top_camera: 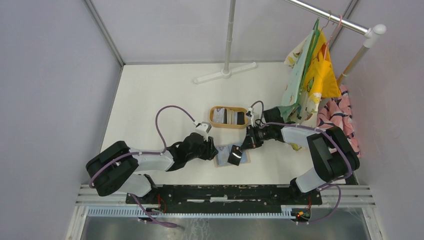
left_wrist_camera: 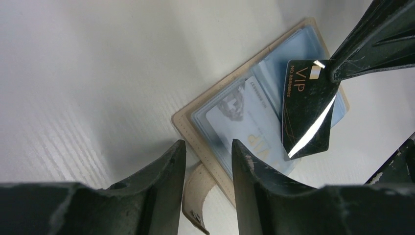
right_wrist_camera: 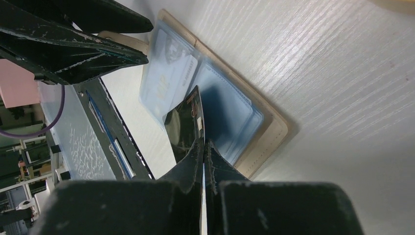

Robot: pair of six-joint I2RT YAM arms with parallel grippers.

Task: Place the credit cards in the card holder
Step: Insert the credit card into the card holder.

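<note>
Black and scuffed, the right gripper (right_wrist_camera: 202, 147) is clamped tight on one short edge of a glossy black card (left_wrist_camera: 306, 112). The card carries copper "VIP" lettering and a small metallic chip, and it reflects a bright streak of light. It is held tilted, directly above the open card holder (left_wrist_camera: 182, 122), over the outer clear pocket. Whether its free edge touches that pocket cannot be determined.

The left gripper (left_wrist_camera: 208, 147) stands at the holder's near edge with its two dark fingers parted and nothing seen clamped between them. The holder's beige strap (left_wrist_camera: 195, 191) shows through the gap, below the fingers.

The card holder lies open and flat on the white, finely ribbed table (left_wrist_camera: 73, 73), between the two grippers. Its outer cover is beige with a stitched border. Inside are light blue, translucent plastic sleeves. A pale card (left_wrist_camera: 254, 122) with faint "VIP" lettering sits inside one sleeve, beside the black card.

Beyond the holder, apart from it, rests an oval wooden tray (top_camera: 215, 109) containing further cards (top_camera: 231, 117), dark and light.
</note>
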